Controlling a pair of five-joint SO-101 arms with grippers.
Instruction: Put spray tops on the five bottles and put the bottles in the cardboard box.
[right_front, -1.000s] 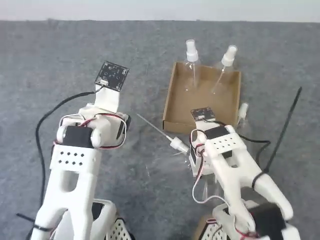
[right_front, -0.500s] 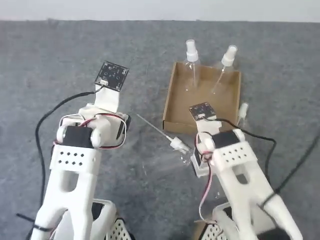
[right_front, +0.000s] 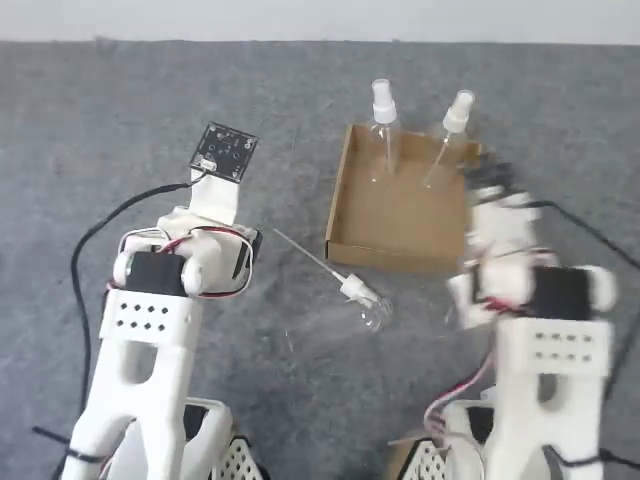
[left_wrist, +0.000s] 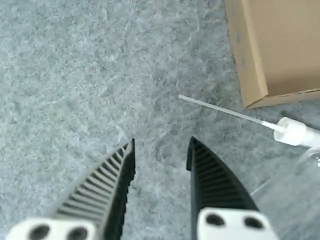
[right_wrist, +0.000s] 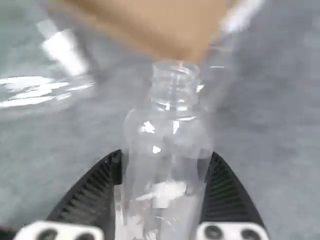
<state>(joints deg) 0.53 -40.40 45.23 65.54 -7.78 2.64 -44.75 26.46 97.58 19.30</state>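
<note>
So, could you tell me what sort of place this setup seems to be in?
Probably a robotics lab or workshop test bench: two white robot arms at a grey felt-like table cover, with a cardboard box and clear spray bottles laid out as props.

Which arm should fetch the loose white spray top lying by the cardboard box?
Left. The left hand is open and empty, close to the white spray top; the right hand is shut on a clear uncapped plastic bottle.
</note>
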